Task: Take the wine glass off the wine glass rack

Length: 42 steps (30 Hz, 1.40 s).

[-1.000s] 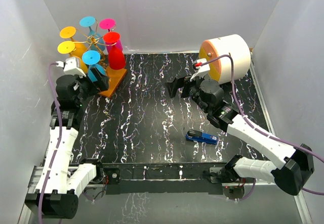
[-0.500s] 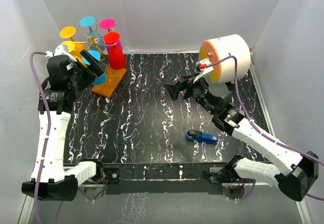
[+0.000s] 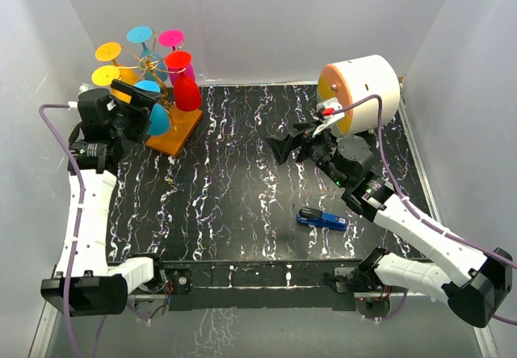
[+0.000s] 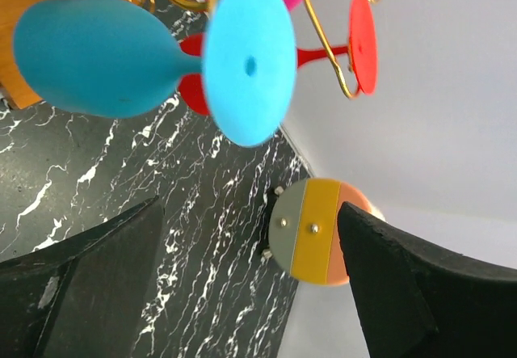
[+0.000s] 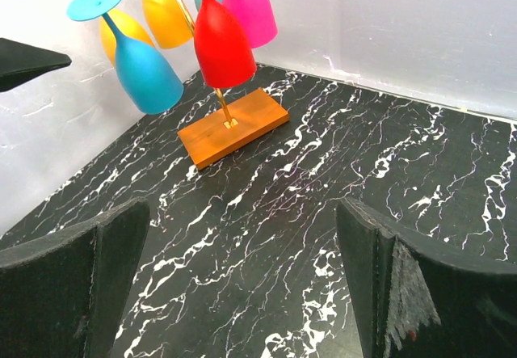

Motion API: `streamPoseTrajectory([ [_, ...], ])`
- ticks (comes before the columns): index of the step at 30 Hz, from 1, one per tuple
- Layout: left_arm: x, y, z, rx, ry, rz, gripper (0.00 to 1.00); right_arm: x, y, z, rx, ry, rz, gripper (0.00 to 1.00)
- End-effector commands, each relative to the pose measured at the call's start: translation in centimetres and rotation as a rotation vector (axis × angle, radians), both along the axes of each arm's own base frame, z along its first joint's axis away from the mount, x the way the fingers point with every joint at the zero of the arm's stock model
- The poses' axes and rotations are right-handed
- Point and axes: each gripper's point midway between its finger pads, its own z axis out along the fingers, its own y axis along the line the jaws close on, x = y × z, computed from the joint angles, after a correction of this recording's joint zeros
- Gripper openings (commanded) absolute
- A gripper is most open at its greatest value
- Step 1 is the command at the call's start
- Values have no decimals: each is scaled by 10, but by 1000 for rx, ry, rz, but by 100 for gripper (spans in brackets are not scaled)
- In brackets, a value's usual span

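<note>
No legible text, label, brand or number.

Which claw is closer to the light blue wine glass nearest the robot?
Left. The left gripper sits right beside the blue wine glass; the right gripper hangs well away to its right.

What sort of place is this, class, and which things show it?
Most likely a robotics test cell: plain white walls box in a black marbled table, the left arm and right arm are bolted to its near edge, and a wine glass rack stands as a prop.
</note>
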Motion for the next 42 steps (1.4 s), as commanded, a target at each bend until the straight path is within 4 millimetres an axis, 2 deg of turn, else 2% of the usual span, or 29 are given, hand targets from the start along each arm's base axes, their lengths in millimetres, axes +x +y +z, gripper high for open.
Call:
streamPoseTrajectory([
  [1,3,23,11,-71,-46,125,86,-2,-9,23,45,-84,-24,98],
  [6,10,42,9,-103,-73,164,75,-2,-8,22,47,-85,-19,98],
  [10,20,46,6,-155,-74,148,66,-3,-8,20,49,-86,-19,98],
  [13,28,49,12,-179,-114,126,56,-3,-8,20,50,-84,-18,98],
  [22,42,46,8,-234,-128,71,47,-2,-8,17,45,-80,-21,98],
  [33,40,44,4,-256,-126,51,25,0,-6,14,42,-73,-19,98],
  [42,36,46,11,-271,-142,67,11,0,-6,14,46,-72,-21,98],
])
